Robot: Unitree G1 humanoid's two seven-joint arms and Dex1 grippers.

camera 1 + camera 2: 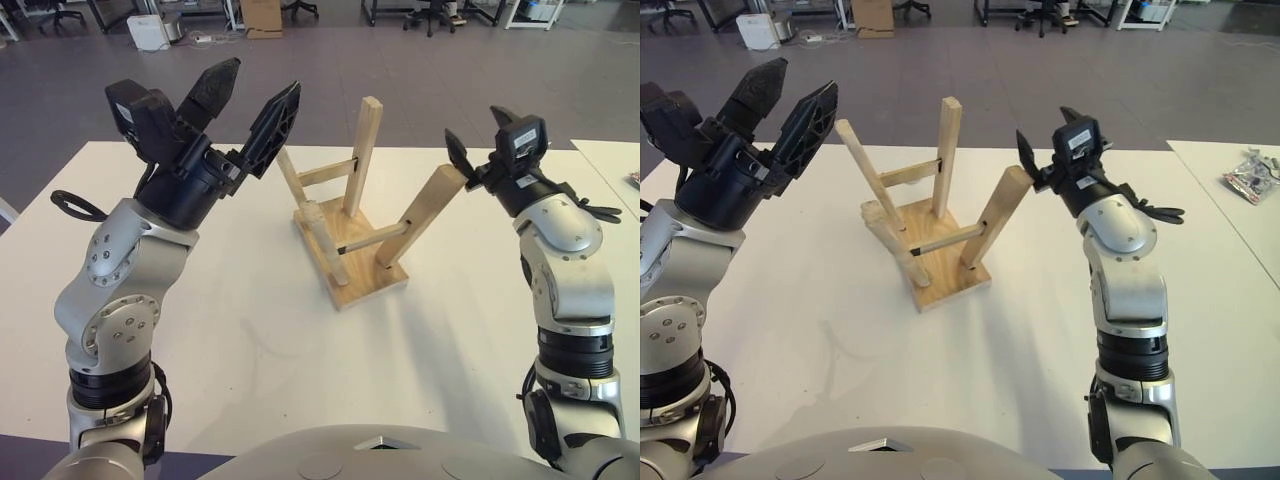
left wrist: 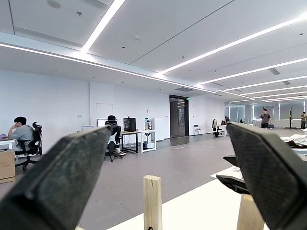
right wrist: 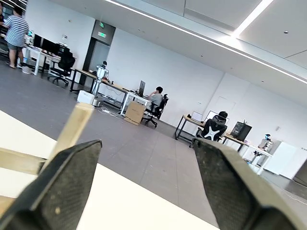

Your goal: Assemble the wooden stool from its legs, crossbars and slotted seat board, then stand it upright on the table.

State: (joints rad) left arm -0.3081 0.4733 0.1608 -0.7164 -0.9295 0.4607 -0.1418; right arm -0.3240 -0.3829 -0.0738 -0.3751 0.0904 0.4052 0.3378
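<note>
from where i stand the stool (image 1: 350,215) looks put together already, but it sits upside down, so the step in hand, i'd say, is turning it over. to do that well i'd want the left gripper (image 1: 264,78) and the right gripper (image 1: 478,135) each closed on one of the legs (image 1: 425,222) on opposite sides of the seat board (image 1: 352,282). they should grip close to the crossbars (image 1: 326,172), where the frame is likely stiffest, not at the free tips where a squeeze could lever a joint loose. raise the board off the table (image 1: 250,340) first, roll the whole thing as one piece with both arms together, and set all four leg ends down level before letting go. if the joints are only pressed in, dragging the legs apart would be the risk.

right now the left gripper hangs high, up and to the left of the seat board, its two black fingers spread wide with nothing between them. the right gripper is up and to the right of the board, also spread and empty. one of its fingers is just beside the top of the leg on that side; i can't tell whether it touches.

the stool is pale bare wood. the seat board lies flat on the table, four legs rise from it and splay outward, and slim crossbars tie them together above the board.
</note>
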